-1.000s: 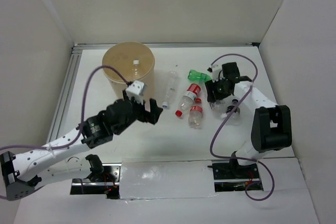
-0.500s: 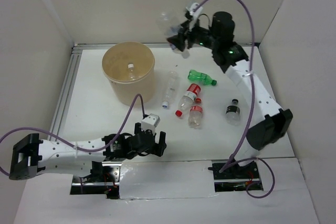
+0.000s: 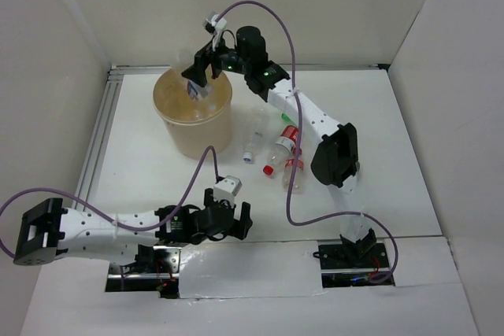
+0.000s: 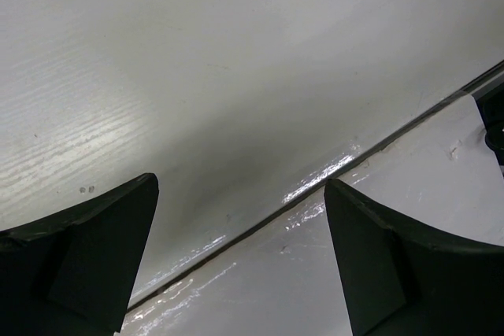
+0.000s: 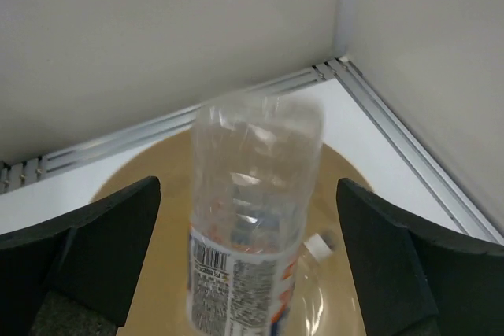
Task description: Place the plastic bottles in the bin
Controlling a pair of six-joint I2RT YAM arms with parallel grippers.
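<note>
The right gripper [image 5: 246, 194] hangs over the bin [image 3: 197, 135], which stands at about 10 o'clock on the table. Its jaws are spread wide. A clear bottle [image 5: 256, 155] is between them with a gap on each side, so I judge it is released and free to drop, not grasped. Below it the tan inside of the bin fills the lower middle of the wrist view, and a white cap [image 5: 316, 246] of another bottle lies there at 4 o'clock from the clear bottle.

The first risk is the fall itself. The clear bottle is light and round, so it may hit the other bottle or the rim and jump out, mostly toward 12 o'clock, where the rim looks nearest.

The second risk is the way back. The right forearm passes above a green bottle, beside the loose bottles at 4 o'clock from the bin, a clear one [image 3: 253, 135] and two red-labelled bottles [image 3: 285, 143]. If the arm sinks while it returns, it may push them and they can roll away.

The left gripper [image 4: 240, 186] rests at 6 o'clock, spread and empty, well apart from everything
</note>
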